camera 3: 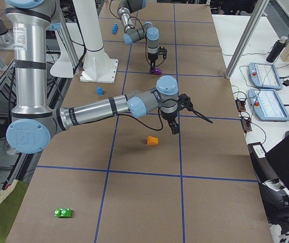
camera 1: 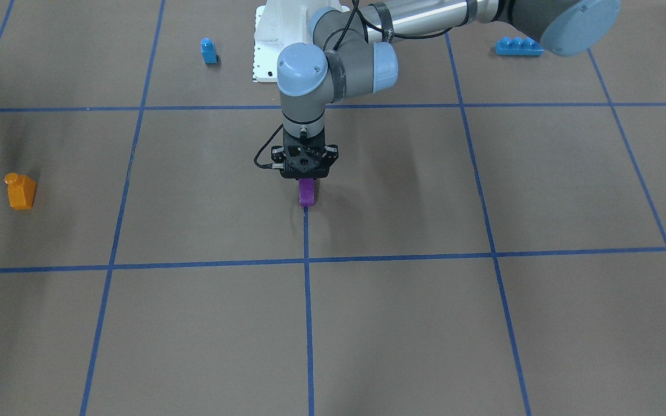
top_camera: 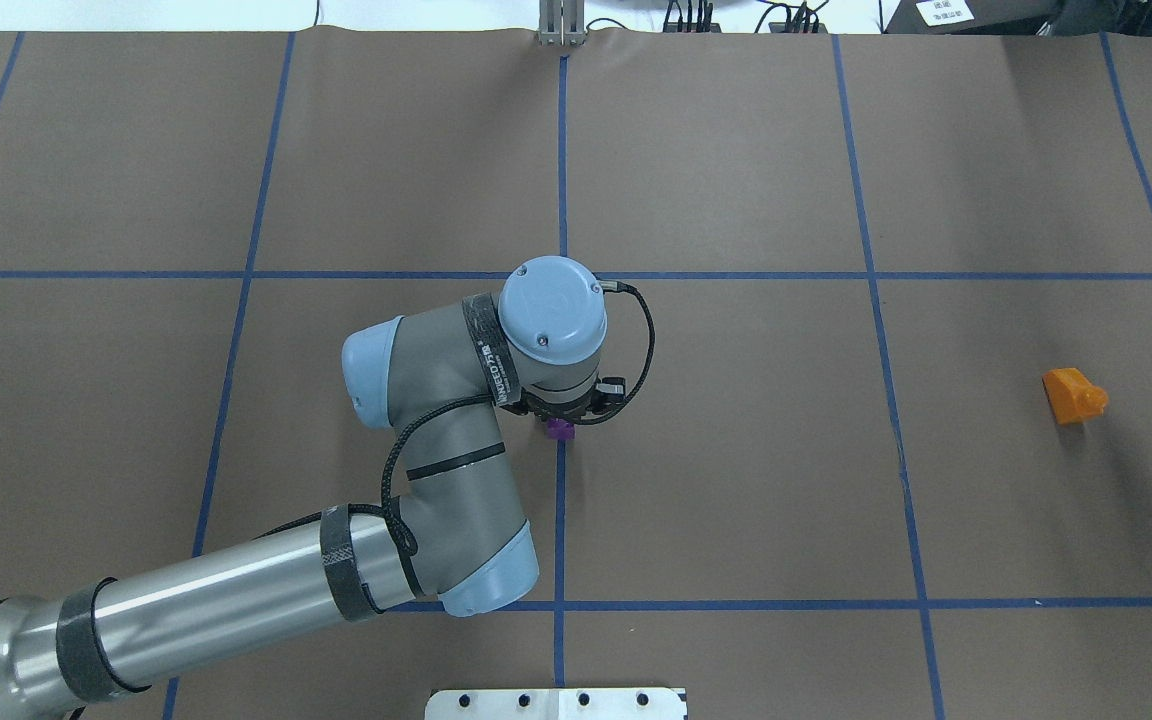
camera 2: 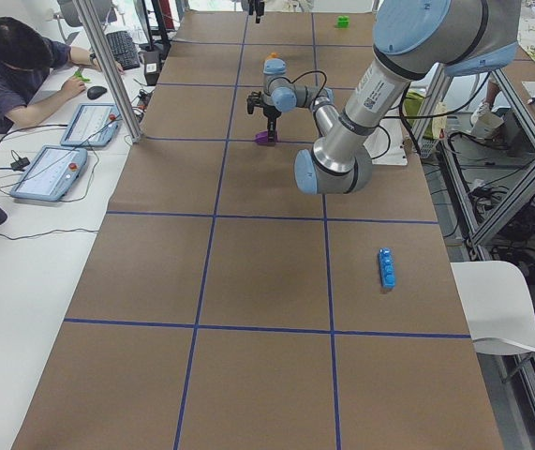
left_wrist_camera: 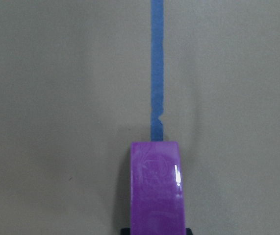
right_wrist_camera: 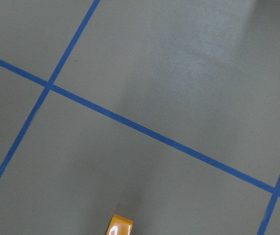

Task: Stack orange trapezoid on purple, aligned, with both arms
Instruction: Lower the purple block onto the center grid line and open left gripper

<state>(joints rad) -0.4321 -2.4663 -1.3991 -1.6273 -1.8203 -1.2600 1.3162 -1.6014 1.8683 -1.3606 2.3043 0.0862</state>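
The purple [camera 1: 306, 195] is set mid-bench [camera 1: 425, 323] and is pinched from above by the left tool [camera 1: 306, 178], which covers its top. The left arm [top_camera: 236, 590] is bent so the tool is pointed straight down. A small blue block [camera 1: 208, 51] and a long blue brick [camera 1: 518, 46] are placed well apart from the purple, nearer the robot. The orange trapezoid [camera 1: 21, 192] is seen well to the purple's side, toward the robot's right. The right tool [camera 3: 174, 127] is held raised, farther still from the purple. It is spread open.

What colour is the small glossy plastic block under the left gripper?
The small glossy plastic block is purple; the left wrist-mounted view shows it best.
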